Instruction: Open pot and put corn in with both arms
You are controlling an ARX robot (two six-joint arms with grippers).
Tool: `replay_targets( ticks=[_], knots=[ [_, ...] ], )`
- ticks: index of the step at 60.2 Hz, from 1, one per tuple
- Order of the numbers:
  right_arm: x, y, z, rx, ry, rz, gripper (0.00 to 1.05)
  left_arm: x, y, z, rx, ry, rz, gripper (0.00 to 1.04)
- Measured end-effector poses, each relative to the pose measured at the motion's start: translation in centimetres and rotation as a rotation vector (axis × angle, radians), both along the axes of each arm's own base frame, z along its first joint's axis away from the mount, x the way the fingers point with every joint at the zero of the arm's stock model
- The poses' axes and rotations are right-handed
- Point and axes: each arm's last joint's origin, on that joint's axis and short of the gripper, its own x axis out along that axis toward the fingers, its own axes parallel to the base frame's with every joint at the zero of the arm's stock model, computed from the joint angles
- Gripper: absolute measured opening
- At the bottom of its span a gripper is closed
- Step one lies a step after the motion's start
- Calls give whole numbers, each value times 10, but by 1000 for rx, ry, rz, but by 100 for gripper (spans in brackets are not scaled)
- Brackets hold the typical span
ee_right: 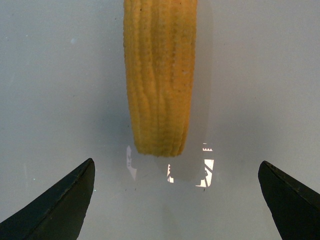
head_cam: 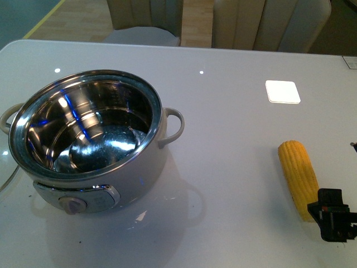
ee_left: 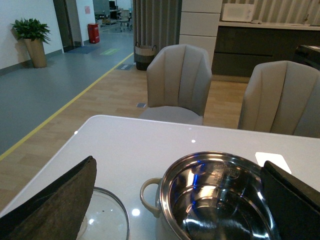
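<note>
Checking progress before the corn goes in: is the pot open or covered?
Open. The pot shows its bare steel interior and is empty; a glass lid lies on the table beside it.

A glossy white counter [head_cam: 234, 167] with rounded corners catches small spots of ceiling light. Behind it stand two beige padded chairs [ee_left: 180, 75], ribbed down their backs. The floor is light wood [ee_left: 100, 100] near the chairs and grey-blue [ee_left: 40, 95] further off, with a yellow line [ee_left: 65, 105] between the two. A potted plant [ee_left: 33, 40] stands by a white wall. A grey curtain [ee_left: 156, 22] hangs beyond, and dark cabinets [ee_left: 245, 50] carry what may be a microwave [ee_left: 238, 12].
</note>
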Motion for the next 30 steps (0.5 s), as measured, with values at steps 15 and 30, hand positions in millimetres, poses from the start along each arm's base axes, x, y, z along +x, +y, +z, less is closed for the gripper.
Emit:
replay_targets(
  ticks=[15, 30],
  knots=[
    [29, 9, -10, -24, 1, 35, 96, 0, 0, 0, 0, 0, 0, 98],
    [53, 17, -25, -64, 11, 38, 96, 0, 0, 0, 0, 0, 0, 98]
  ],
)
